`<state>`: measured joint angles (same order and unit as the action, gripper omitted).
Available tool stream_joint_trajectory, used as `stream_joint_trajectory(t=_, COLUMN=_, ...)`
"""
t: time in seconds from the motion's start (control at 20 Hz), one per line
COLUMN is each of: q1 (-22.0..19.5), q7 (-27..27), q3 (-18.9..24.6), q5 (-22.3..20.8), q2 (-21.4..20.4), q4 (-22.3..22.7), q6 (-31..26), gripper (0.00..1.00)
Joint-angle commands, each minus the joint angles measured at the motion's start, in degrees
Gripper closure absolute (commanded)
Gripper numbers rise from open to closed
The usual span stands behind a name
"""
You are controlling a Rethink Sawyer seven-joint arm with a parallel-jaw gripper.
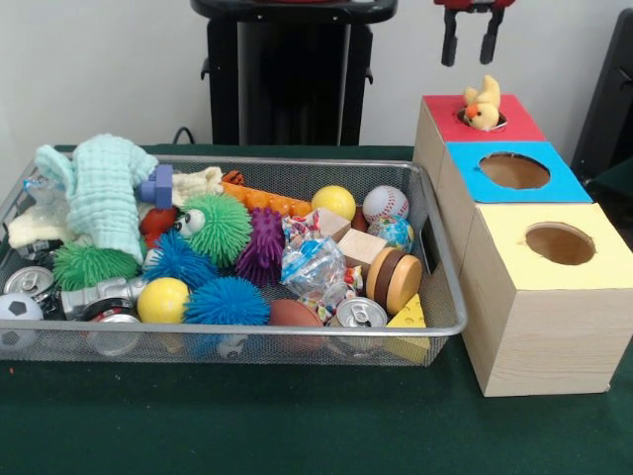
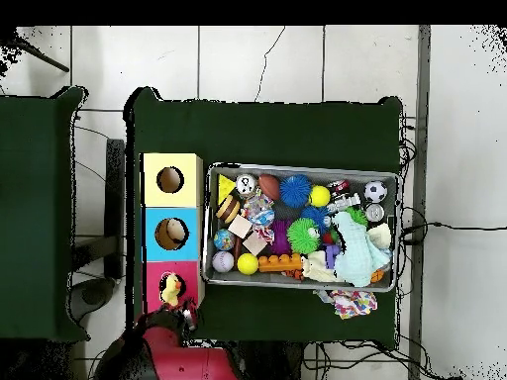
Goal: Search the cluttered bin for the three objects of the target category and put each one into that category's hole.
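Observation:
A small yellow duck (image 1: 483, 105) with an orange beak sits in the round hole (image 1: 482, 120) of the red-topped wooden box (image 1: 509, 124), its head and back sticking out; it also shows in the overhead view (image 2: 171, 289). My gripper (image 1: 470, 40) hangs open and empty straight above the duck, apart from it; in the overhead view it (image 2: 184, 319) is at the box's edge. The wire mesh bin (image 1: 450, 287) stands to the left of the boxes, full of clutter; it also shows in the overhead view (image 2: 302, 170). I cannot make out other toys of the duck's kind in it.
A blue-topped box (image 1: 514, 173) and a yellow-topped box (image 1: 559, 247) stand in line in front of the red one. The bin holds spiky balls (image 1: 226, 302), a yellow ball (image 1: 334, 201), a baseball (image 1: 385, 204), cans, a pale green cloth (image 1: 104, 188) and wooden blocks.

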<state>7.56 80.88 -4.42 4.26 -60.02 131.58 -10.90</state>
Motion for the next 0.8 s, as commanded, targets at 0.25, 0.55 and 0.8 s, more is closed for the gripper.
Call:
stream_joint_trajectory(t=0.25, q1=1.57, q7=17.80, q3=-4.87, q5=5.59, q2=4.92, q4=-3.76, q6=-11.77, gripper=0.00)
stream_joint_trajectory(t=0.55, q1=2.47, q7=18.49, q3=-5.14, q5=6.76, q2=9.53, q4=-4.13, q6=-7.31, gripper=0.00)
stream_joint_trajectory(t=0.8, q1=3.55, q7=19.16, q3=-4.50, q5=8.72, q2=12.84, q4=-4.55, q6=-3.43, gripper=0.00)
